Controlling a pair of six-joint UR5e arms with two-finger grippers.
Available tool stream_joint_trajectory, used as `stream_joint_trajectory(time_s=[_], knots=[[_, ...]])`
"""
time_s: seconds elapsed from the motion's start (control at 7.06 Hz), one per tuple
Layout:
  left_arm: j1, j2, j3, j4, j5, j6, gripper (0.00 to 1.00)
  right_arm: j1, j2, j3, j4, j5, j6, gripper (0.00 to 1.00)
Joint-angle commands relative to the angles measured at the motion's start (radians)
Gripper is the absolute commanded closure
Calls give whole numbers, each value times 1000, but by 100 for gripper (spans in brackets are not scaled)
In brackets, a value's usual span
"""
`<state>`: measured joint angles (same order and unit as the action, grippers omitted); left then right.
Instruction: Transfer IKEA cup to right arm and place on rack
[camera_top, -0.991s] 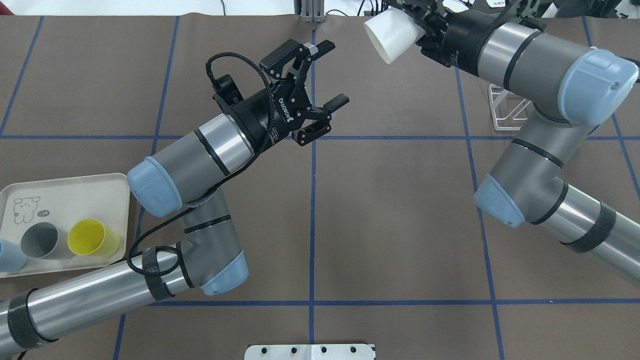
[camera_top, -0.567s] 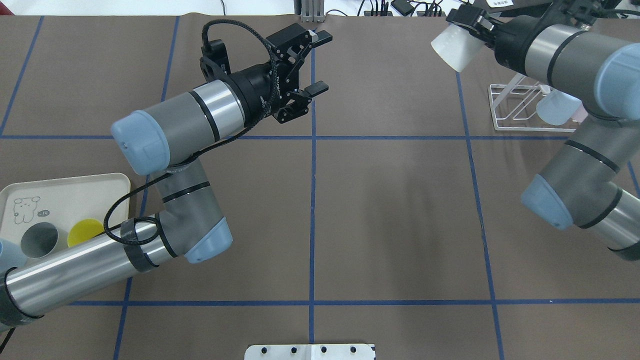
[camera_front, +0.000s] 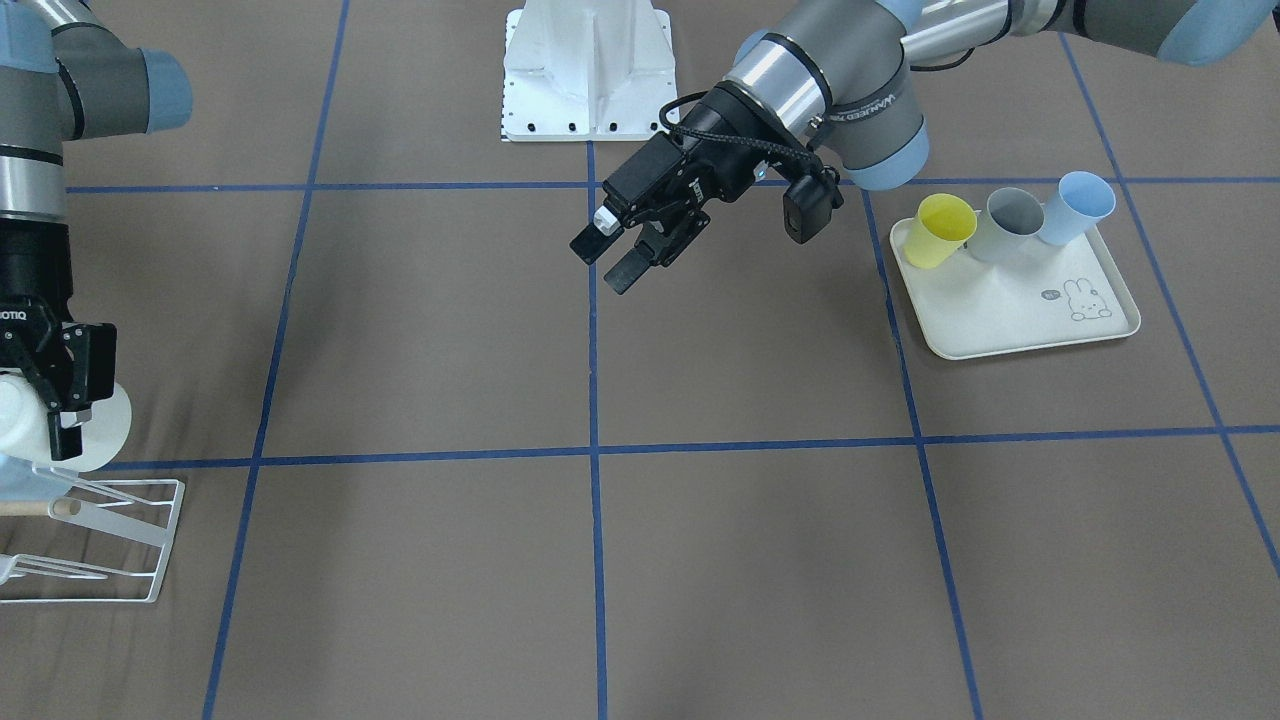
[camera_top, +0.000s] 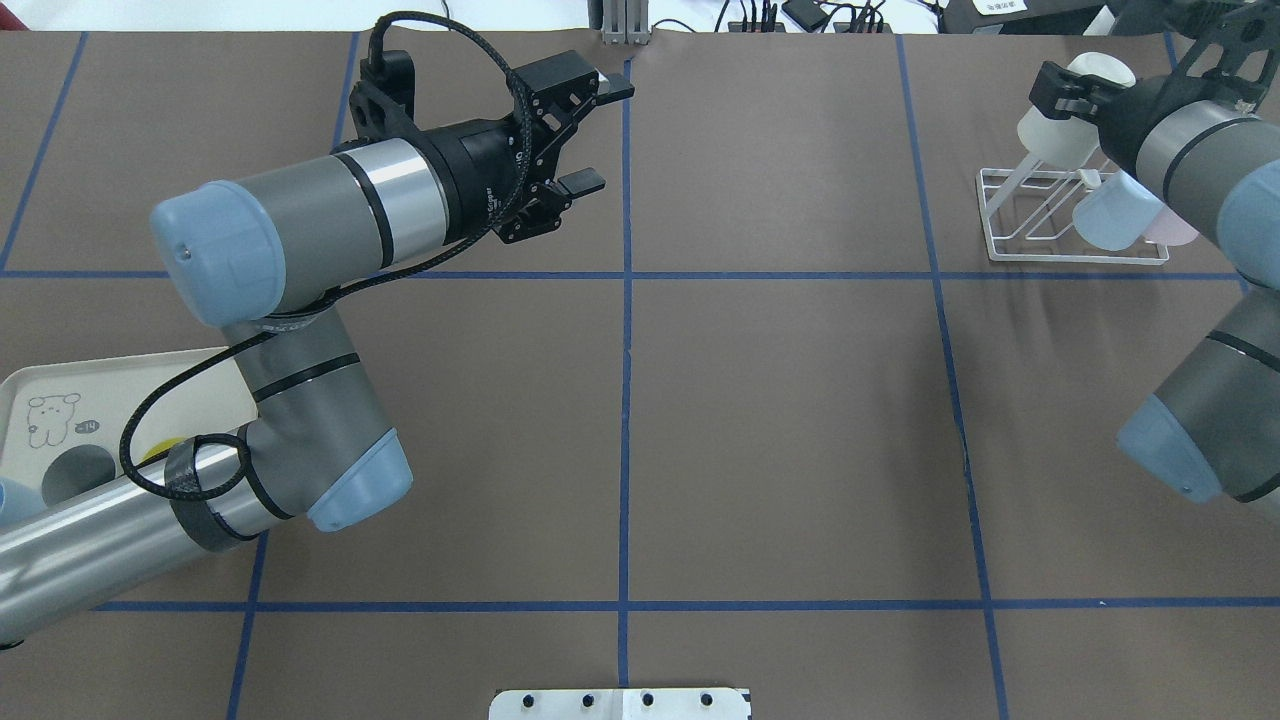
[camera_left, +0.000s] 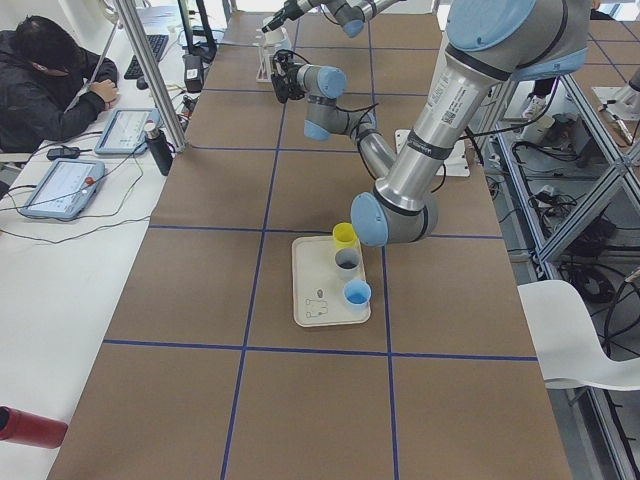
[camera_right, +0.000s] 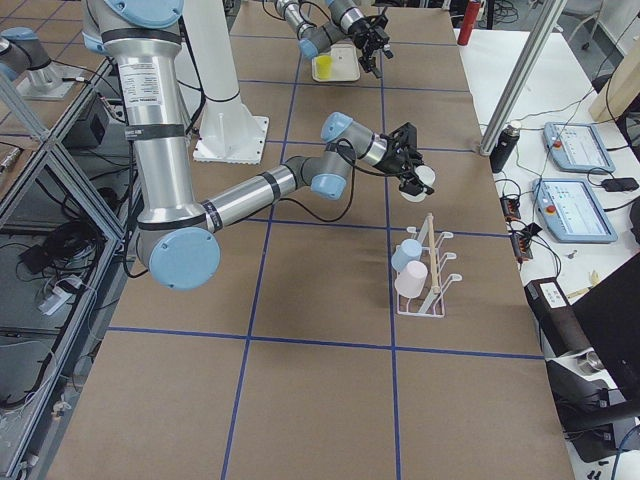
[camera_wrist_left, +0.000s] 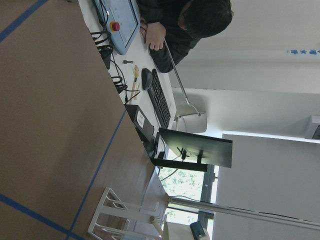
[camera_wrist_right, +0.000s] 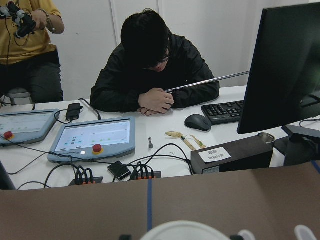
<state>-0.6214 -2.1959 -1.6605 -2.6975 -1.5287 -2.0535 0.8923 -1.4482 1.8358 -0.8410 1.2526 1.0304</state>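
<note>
Cup (camera_top: 1055, 140) clamped in right gripper (camera_top: 1075, 100) above rack (camera_top: 1010, 215) near table (camera_top: 780, 400) edge — left gripper (camera_top: 600, 135) wide, empty, mid-table.

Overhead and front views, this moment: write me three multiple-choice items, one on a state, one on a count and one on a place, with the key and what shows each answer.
1. The left pincer is:
A) open and empty
B) shut on a cup
C) out of view

2. Cups on the tray:
A) two
B) three
C) five

3. The white cup is:
A) on the tray
B) in the left pincer
C) in the right pincer, beside the rack

Key:
1 A: its fingers stand apart with nothing between them.
2 B: a yellow cup, a grey cup and a blue cup stand in a row along one edge of the tray.
3 C: the black fingers clamp it at the rack's end.
</note>
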Motion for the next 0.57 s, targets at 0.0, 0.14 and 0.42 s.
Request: stream_joint_trajectory(time_s=[0.0, 0.14, 0.42], knots=[[0, 5, -4, 5, -1, 3, 0, -3, -43, -7, -23, -54, -29, 100], [2, 5, -4, 5, -1, 3, 0, -4, -50, -27, -23, -59, -29, 100], [5, 11, -4, 4, -1, 3, 0, -25, -51, -36, -23, -59, -27, 100]])
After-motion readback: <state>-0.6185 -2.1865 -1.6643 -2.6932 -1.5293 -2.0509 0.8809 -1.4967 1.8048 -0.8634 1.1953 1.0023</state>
